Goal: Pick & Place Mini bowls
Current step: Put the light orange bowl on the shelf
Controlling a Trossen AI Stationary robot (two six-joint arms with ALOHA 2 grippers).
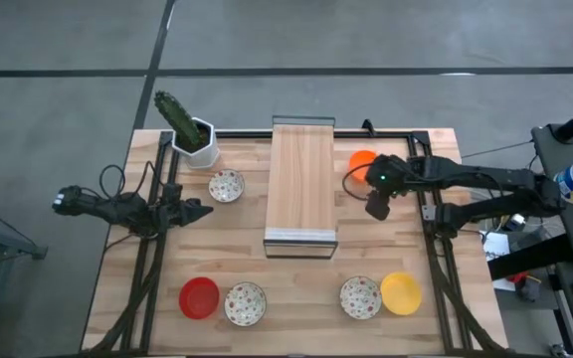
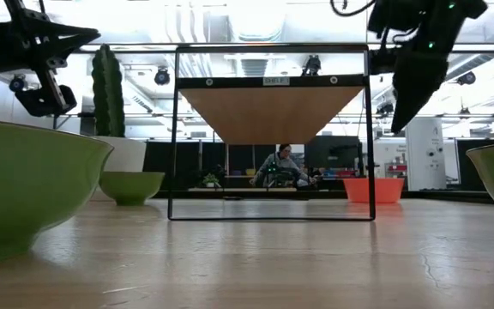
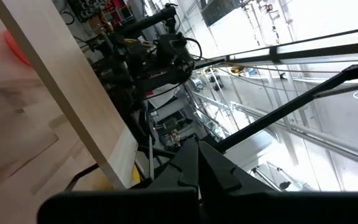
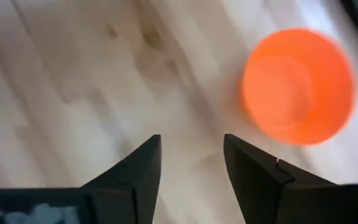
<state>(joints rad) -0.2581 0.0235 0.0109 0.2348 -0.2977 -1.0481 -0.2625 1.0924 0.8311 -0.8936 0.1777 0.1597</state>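
Right wrist view: right gripper (image 4: 191, 168), jaws parted and empty, should centre over the orange bowl (image 4: 298, 85) rim before descending.

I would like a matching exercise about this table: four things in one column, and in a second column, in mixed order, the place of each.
Things:
1. orange bowl
2. red bowl
3. yellow bowl
4. cactus pot

Places:
A. far left corner of the table
B. near edge, left of a white patterned bowl
C. right of the wooden shelf, beside the right gripper
D. near edge, right of a white patterned bowl

Pairs: 1-C, 2-B, 3-D, 4-A
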